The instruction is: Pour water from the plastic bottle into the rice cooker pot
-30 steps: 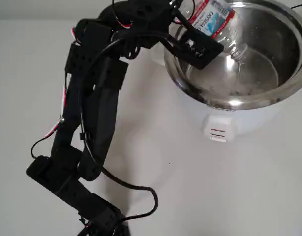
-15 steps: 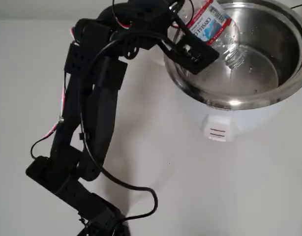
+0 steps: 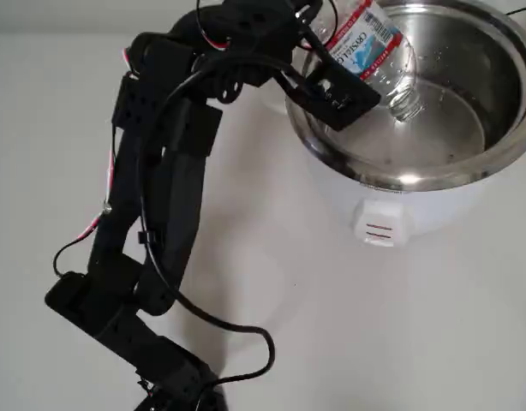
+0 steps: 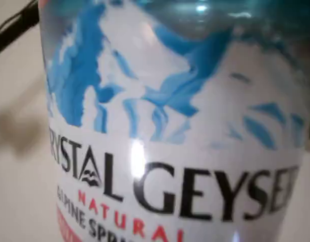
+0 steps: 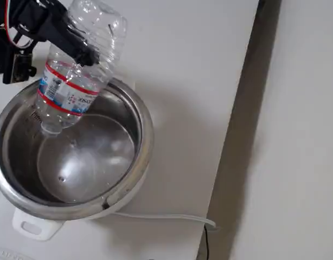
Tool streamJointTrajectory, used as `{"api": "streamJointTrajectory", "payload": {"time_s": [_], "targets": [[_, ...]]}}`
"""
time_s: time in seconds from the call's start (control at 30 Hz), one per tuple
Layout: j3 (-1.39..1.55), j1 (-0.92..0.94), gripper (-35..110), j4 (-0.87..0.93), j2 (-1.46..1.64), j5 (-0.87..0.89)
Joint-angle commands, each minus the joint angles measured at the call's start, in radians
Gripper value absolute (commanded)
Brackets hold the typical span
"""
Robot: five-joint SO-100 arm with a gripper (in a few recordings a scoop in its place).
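Note:
My gripper [image 3: 347, 62] is shut on the plastic bottle [image 3: 372, 44], which it holds tilted with the mouth down over the rice cooker pot [image 3: 400, 177]. In the fixed view the bottle [image 5: 74, 81] hangs inside the pot's rim [image 5: 140, 142], with its open mouth just above the shiny bottom. The gripper [image 5: 71, 40] clamps the bottle's upper body. The bottle looks nearly drained. Clear water [image 5: 85, 162] lies as a faint sheen in the pot's bottom. In the wrist view the bottle's white and blue label [image 4: 170, 126] is pressed close to the lens.
The white cooker body [image 3: 400, 214] has a front switch [image 3: 379, 231] and a side handle [image 5: 31, 227]. Its white cord [image 5: 161, 216] trails to the table's right edge [image 5: 231, 141]. The black arm [image 3: 160, 188] and its cable stretch across the table's left side.
The bottle tipped a little steeper, and its mouth swung slightly down and left inside the pot. In the last half second it has held still. The arm has barely moved.

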Motion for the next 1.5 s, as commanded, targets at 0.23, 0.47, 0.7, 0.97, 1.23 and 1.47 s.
{"api": "streamJointTrajectory", "payload": {"time_s": [0.23,0.47,0.7,0.97,1.23,1.47], "targets": [[-0.086,-0.005,10,0.005,0.064,-0.035],[-0.086,-0.021,10,-0.049,0.061,-0.285],[-0.086,-0.077,10,-0.130,0.060,-0.773],[-0.086,-0.141,10,-0.207,0.069,-1.279],[-0.069,-0.247,10,-0.187,0.095,-1.784],[0.518,-0.364,11,-0.635,0.400,-2.200]]}}
